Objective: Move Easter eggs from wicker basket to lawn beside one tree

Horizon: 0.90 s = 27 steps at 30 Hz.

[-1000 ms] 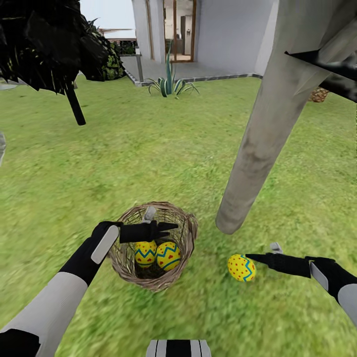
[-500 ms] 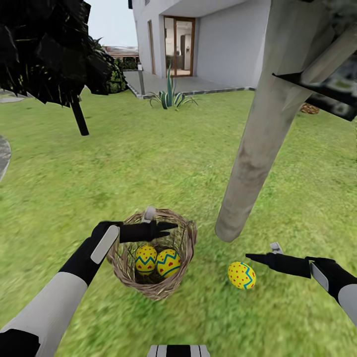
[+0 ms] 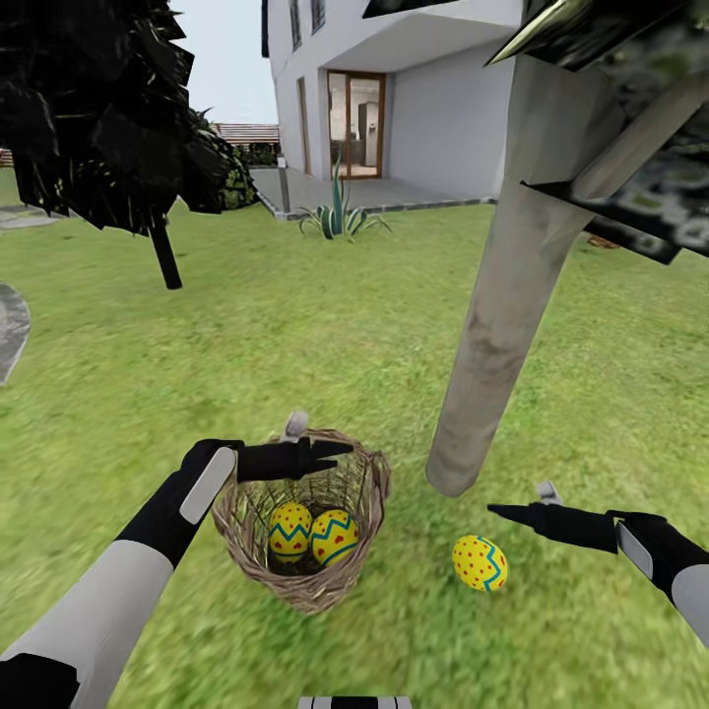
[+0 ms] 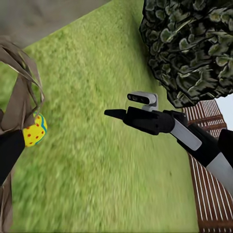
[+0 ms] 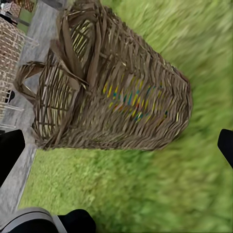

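Both end effectors are seen from the head: the left end effector (image 3: pixel 340 451) is held over the wicker basket (image 3: pixel 295 581) with two Easter eggs (image 3: pixel 290 530) inside; the right end effector (image 3: pixel 497 511) hangs just above the third egg (image 3: pixel 480 562) on the lawn (image 3: pixel 325 325) by the tree (image 3: pixel 502 325) — their spread cannot be told.

From the left wrist, the right end effector (image 4: pixel 110 113) is seen, the egg (image 4: pixel 35 130) beyond the basket (image 4: pixel 19 102).

From the right wrist, its fingers (image 5: pixel 225 145) are spread wide — nothing gripped — toward the basket (image 5: pixel 111 87).

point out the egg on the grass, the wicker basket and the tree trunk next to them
egg on the grass (image 3: pixel 480 562), head view, middle of its dotted shell
wicker basket (image 3: pixel 362 484), head view, right side of its woven wall
tree trunk (image 3: pixel 492 345), head view, mid-height on the pale bark
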{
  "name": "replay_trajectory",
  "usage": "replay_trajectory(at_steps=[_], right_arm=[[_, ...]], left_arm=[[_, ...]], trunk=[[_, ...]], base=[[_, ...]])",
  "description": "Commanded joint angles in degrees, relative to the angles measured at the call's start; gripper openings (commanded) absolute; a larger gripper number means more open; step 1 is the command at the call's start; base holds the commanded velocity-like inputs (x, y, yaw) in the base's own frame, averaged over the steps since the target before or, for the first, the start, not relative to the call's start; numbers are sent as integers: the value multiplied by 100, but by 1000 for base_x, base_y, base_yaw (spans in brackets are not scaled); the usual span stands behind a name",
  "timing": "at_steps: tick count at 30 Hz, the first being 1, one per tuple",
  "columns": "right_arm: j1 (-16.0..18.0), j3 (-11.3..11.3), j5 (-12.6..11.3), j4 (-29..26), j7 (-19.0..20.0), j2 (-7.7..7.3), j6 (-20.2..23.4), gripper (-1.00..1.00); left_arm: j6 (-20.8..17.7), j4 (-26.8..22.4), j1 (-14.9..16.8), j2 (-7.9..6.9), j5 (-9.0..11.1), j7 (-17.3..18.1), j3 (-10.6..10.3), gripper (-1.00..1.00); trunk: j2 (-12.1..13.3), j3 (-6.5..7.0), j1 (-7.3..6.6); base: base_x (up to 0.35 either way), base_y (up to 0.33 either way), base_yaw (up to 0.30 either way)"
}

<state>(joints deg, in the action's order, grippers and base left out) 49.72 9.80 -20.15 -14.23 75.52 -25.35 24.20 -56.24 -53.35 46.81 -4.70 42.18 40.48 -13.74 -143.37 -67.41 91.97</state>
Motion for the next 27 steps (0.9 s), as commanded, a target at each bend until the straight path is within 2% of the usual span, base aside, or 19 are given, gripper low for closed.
replay_trajectory(at_steps=[1,11,18,27], right_arm=[[3,48,-59,-1,6,-5,57,100],[3,48,-59,-1,6,-5,59,100],[3,48,-60,-1,6,-5,59,100],[6,48,-61,-1,6,-5,59,100]], left_arm=[[-18,0,4,-4,0,13,-9,100],[-18,1,4,-4,8,21,-9,100],[-18,6,4,-88,24,33,-6,100],[-18,0,4,-101,29,37,-6,100]], trunk=[[0,18,-3],[13,239,-29],[286,366,-179],[647,528,-377]], base=[[0,0,0],[0,0,0],[0,0,0],[0,0,0]])
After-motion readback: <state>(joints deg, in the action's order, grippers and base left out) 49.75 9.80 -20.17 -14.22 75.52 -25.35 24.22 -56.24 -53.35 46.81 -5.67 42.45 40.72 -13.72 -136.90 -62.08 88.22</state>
